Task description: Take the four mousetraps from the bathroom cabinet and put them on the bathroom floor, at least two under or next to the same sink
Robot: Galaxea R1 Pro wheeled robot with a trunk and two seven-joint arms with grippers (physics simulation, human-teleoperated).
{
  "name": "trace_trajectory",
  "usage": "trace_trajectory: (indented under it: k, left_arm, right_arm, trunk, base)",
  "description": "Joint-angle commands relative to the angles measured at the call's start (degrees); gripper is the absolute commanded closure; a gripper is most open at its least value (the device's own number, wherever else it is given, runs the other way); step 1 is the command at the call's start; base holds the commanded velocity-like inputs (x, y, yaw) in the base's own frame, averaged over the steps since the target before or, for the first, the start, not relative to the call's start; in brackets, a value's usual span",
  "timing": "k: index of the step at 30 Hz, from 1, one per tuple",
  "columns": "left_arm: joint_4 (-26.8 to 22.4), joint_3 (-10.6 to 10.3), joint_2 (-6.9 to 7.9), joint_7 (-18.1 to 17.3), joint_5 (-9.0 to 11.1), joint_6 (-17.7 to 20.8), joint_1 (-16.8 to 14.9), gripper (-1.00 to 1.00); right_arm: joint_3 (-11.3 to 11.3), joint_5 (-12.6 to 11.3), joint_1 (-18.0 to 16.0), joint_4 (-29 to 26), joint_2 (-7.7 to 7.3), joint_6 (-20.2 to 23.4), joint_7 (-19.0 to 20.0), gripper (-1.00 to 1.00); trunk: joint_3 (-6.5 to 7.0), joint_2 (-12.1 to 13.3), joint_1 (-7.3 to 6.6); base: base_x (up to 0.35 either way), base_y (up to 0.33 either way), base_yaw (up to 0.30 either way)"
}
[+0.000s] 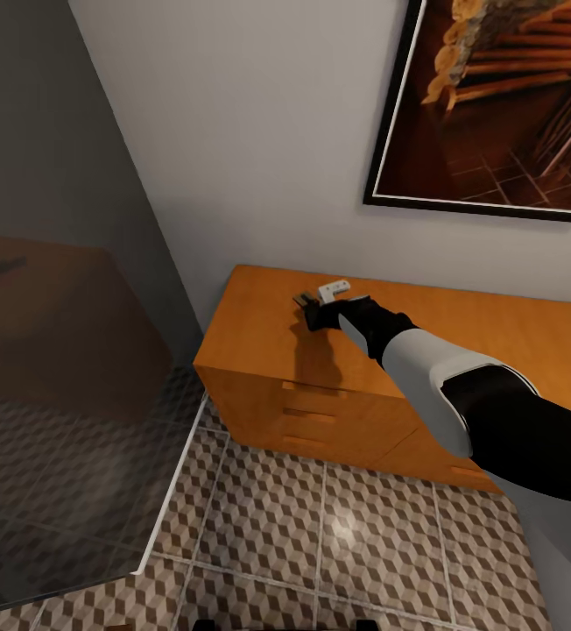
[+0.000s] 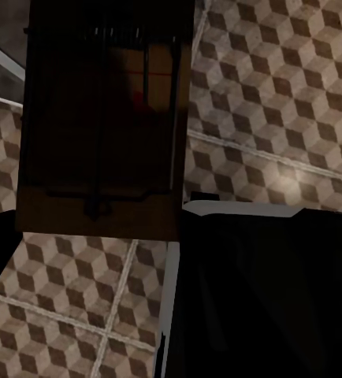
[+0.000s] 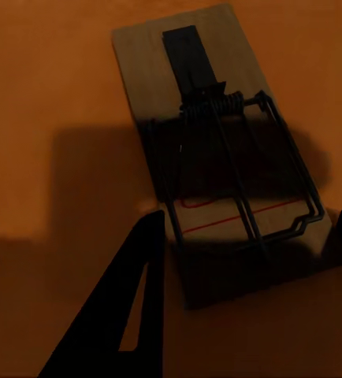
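Far left in the head view: a dark glass panel (image 1: 49, 350) reflecting the room, its lower edge meeting the bathroom floor (image 1: 320, 543) (cube-pattern tiles, pale grout).

Left wrist view: a mousetrap (image 2: 100, 126) sits close to the camera, wooden slab with dark wire parts, seen against the tiled floor (image 2: 281, 102). It looks carried by the left gripper, but the fingers themselves are not clear here, so I cannot tell whether they are clamped or apart. Dark robot bodywork (image 2: 265, 291) takes up the near corner of that view.

Centre: the cabinet (image 1: 259, 368), orange-brown, drawers with bar handles on the front, stands against the white wall (image 1: 250, 131).

On the cabinet top, toward its back left: the right gripper (image 1: 307, 308) at the end of the outstretched right arm (image 1: 434, 377), just over the surface, casting a shadow on the wood. A small white piece (image 1: 335, 287) on top is part of the gripper.

Right wrist view: a second mousetrap (image 3: 218, 150) flat on the cabinet top (image 3: 45, 118), spring and wire bar visible, red lines on the slab. Right fingers (image 3: 131, 299) are apart, one on each side of the trap's near end, not closed on it.

Upper right: a framed picture (image 1: 496, 105) on the wall.
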Motion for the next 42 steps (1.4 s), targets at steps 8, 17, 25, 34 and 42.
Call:
trace_trajectory:
  k: [8, 17, 25, 34, 42]
  left_arm:
    - [0.2, -0.2, -0.01, -0.3, 0.4, 1.7, -0.1, 1.00]
    - [0.2, -0.2, -0.01, -0.3, 0.4, 2.2, -0.1, 1.00]
    - [0.2, -0.2, -0.01, -0.3, 0.4, 2.2, -0.1, 1.00]
    - [0.2, -0.2, -0.01, -0.3, 0.4, 2.2, -0.1, 1.00]
    - [0.2, -0.2, -0.01, -0.3, 0.4, 2.2, -0.1, 1.00]
  right_arm:
    - [0.3, -0.2, 0.0, -3.7, 0.00, 1.0, 0.0, 1.00]
    - [0.3, -0.1, 0.0, -8.4, 0.00, 4.9, 0.0, 1.00]
    - [0.3, -0.1, 0.0, -10.6, 0.00, 6.1, 0.0, 1.00]
    - [0.4, 0.0, 0.0, -10.7, 0.00, 6.7, 0.0, 1.00]
    - [0.4, 0.0, 0.0, -10.7, 0.00, 6.8, -0.8, 1.00]
  trunk:
    - [-0.08, -0.1, 0.03]
    - [-0.08, -0.1, 0.03]
    - [-0.08, -0.1, 0.03]
    - [-0.08, -0.1, 0.03]
    - [-0.08, -0.1, 0.03]
  base:
    - [0.000, 0.000, 0.000]
    - [0.000, 0.000, 0.000]
    - [-0.050, 0.054, 0.000]
    - [-0.197, 0.201, 0.000]
    - [-0.227, 0.189, 0.000]
